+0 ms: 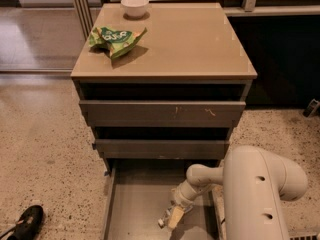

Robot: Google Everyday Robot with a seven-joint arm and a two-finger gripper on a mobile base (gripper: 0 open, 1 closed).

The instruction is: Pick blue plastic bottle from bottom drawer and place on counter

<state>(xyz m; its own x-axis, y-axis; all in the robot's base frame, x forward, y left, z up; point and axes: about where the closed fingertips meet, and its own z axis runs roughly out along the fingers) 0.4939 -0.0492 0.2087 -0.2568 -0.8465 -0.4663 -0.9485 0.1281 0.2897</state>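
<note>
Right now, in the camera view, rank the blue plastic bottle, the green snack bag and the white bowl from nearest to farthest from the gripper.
The gripper is down in the bottom drawer.
1. blue plastic bottle, right at the gripper, on the drawer's right side.
2. green snack bag, on the left side of the counter.
3. white bowl, at the counter's back edge.

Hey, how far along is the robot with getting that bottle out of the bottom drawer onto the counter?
Done: the wide grey-brown bottom drawer is pulled open. In hand: the pincer is down inside it at the small clear plastic bottle; a grasp isn't clear. Left: lifting it onto the glossy tan counter.
</note>
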